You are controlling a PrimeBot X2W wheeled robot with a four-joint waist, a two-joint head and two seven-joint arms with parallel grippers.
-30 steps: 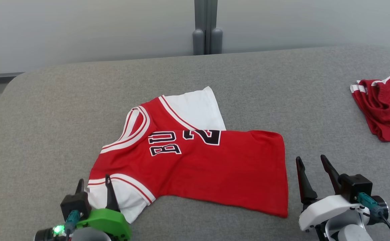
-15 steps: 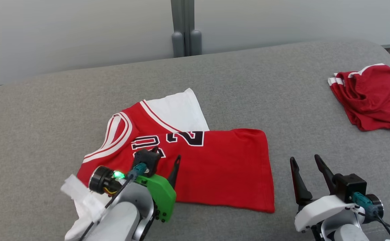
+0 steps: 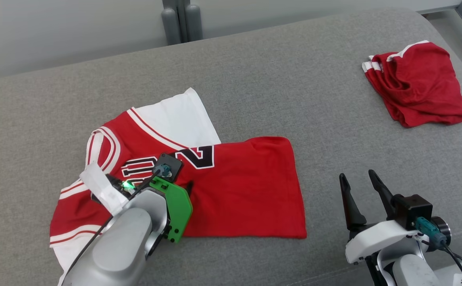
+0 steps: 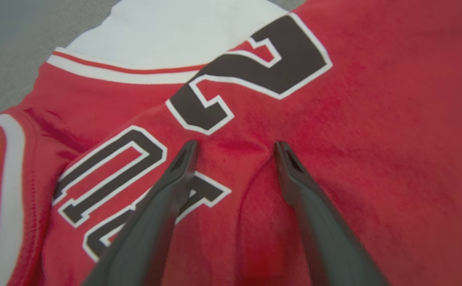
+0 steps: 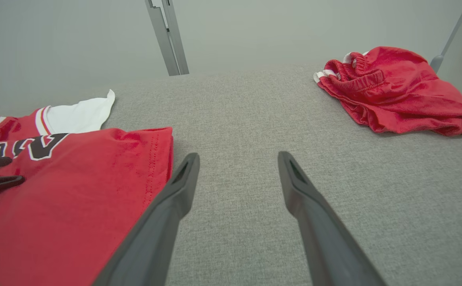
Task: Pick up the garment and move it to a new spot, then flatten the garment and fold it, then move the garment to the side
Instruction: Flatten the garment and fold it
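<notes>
Red jersey [image 3: 235, 178] is lying mostly flat on the grey padded surface [image 3: 274, 79], sitting centre-left in the head view, with the hem pointing to frame right and the collar to frame left. One white sleeve is sticking out toward the upper middle. The other is showing at the lower left edge, partly under the grey forearm. Black number and letters are facing up.

Left gripper [image 4: 235, 145] is hanging right over the chest print, fingers spread wide, nothing pinched. In the left wrist view both tips are sitting at the fabric just below the "2", with a small ridge of cloth rising between them. Contact is looking likely, not certain.

Right gripper [image 3: 357, 174] is hovering at the lower right of the head view, jaws wide apart and empty, over bare grey surface near the hem.

Crumpled red shorts [image 3: 417, 91] are lying at the upper right, well apart from the jersey. Grey post [image 3: 181, 20] is standing behind the surface at the top.
</notes>
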